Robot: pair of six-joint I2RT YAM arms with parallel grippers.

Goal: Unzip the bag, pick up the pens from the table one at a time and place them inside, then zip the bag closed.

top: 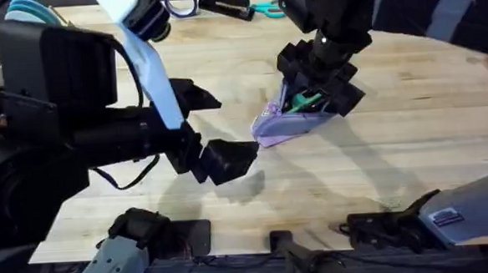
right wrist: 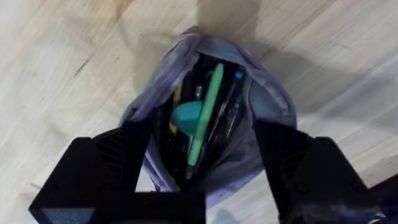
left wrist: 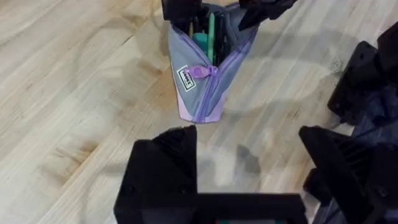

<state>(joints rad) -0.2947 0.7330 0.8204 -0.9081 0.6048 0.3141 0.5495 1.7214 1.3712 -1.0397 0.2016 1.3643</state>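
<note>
bag [top: 289, 121] mid-table, mouth open, green pen [right wrist: 204, 118] inside. right end effector [top: 321, 95] spread over mouth (holding nothing); left end effector [left wrist: 249, 168] open, near zipper pull [left wrist: 200, 71]. next: zip shut.

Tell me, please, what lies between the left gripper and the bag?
Nothing: bare table separates the left gripper from the bag, seen in the left wrist view.
</note>
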